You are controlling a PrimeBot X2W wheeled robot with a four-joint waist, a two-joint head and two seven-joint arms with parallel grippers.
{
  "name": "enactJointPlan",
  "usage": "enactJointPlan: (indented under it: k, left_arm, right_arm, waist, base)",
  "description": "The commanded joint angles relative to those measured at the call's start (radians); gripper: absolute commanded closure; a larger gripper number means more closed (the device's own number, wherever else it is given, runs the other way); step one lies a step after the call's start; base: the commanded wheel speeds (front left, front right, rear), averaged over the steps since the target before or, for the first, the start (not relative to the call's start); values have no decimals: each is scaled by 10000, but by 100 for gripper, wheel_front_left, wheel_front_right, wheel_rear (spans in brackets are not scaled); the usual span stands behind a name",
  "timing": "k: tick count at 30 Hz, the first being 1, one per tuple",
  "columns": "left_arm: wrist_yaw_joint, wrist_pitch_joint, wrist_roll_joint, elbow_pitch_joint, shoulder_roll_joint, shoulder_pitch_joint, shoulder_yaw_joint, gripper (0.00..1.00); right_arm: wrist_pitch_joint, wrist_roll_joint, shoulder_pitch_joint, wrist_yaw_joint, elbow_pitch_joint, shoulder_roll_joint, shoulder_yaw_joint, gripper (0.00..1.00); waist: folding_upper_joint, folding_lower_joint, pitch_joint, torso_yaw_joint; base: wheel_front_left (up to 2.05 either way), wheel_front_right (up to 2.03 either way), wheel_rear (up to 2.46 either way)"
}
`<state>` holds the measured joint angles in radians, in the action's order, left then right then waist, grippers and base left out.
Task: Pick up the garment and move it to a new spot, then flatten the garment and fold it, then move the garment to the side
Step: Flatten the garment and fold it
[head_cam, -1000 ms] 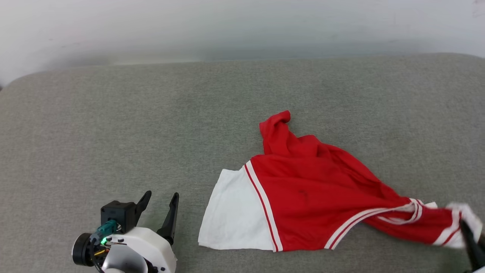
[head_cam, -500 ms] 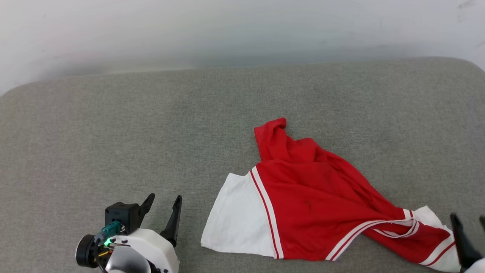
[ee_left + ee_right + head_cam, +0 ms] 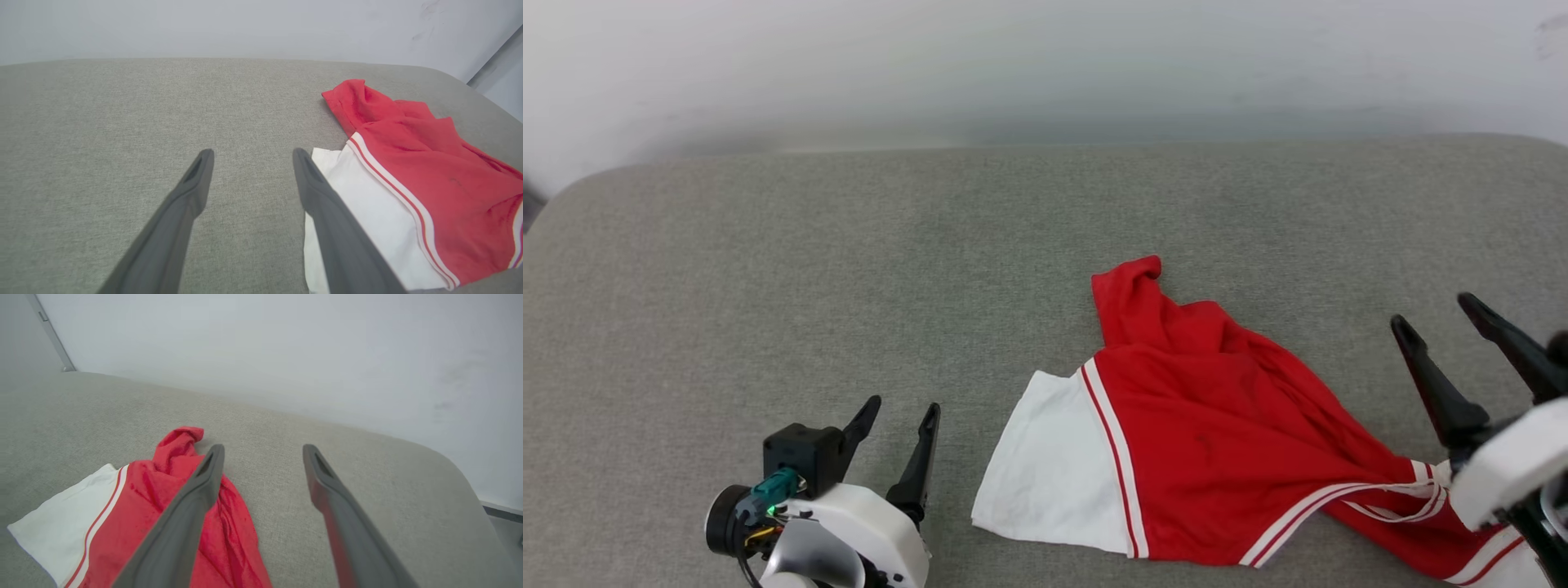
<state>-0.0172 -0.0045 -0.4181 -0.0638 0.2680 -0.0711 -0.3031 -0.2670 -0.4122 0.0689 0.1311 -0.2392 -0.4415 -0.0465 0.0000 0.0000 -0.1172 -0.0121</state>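
**A:** Head view first. The garment (image 3: 1217, 441) lies crumpled on the grey cushion (image 3: 849, 261), right of centre. Its red bunch points toward the wall (image 3: 1013, 65), and its white sleeve (image 3: 1054, 482) is spread toward my left gripper (image 3: 903, 406). That gripper sits near the sleeve with its jaws apart and nothing in them. My right gripper (image 3: 1435, 312) stands above the striped trim (image 3: 1417, 482), spread wide and also empty.

**B:** So flattening is the step, I judge. How do I do it well?

**A:** I'd pinch the sleeve's corner with the left and the trim with the right, keeping both low. Then I'd draw them apart evenly so the bunch unrolls rather than drags.

**B:** Left wrist view?

**A:** My left gripper (image 3: 253, 153) points at bare cushion, and one finger crosses the edge of the garment (image 3: 429, 163). I can't tell contact from here. The head view shows cushion between them, which this angle hides.

**B:** Right wrist view?

**A:** My right gripper (image 3: 263, 448) looks past the trim toward the bunch of the garment (image 3: 163, 498). This view shows how the bunch twists and stands up, which looks flat from the head. For the trim itself I go by the head view.
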Motion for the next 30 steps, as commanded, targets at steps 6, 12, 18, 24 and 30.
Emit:
enactJointPlan:
  k: [6, 12, 18, 24, 30]
  left_arm:
    - [48, -57, -30, 162, -78, -223, -124, 0]
    - [152, -161, 88, 197, -172, -447, -365, 0]
    - [347, -632, 297, 258, -312, -727, -680, 0]
    - [502, -1641, 697, 326, -438, -1020, -949, 0]
    - [592, -2228, 1002, 210, -608, -1268, -1196, 0]
  right_arm:
    - [-2307, -197, 1284, -7, 447, -255, -1266, 0]
    - [-4650, -120, 2374, -9, 2139, -235, -2182, 0]
    - [-5632, 392, 3195, -7, 3864, -373, -2711, 0]
    - [-5706, 424, 3464, -7, 5186, -399, -2935, 0]
    - [-5610, 280, 3369, -12, 6236, -376, -2975, 94]
  waist:
    - [0, 0, -311, -561]
    - [0, 0, -637, -1312]
    - [0, 0, -927, -2124]
    - [0, 0, -1163, -2736]
    - [0, 0, -1381, -3248]
  base:
    - [0, 0, 0]
    - [0, 0, 0]
    - [0, 0, 0]
    - [0, 0, 0]
    - [0, 0, 0]
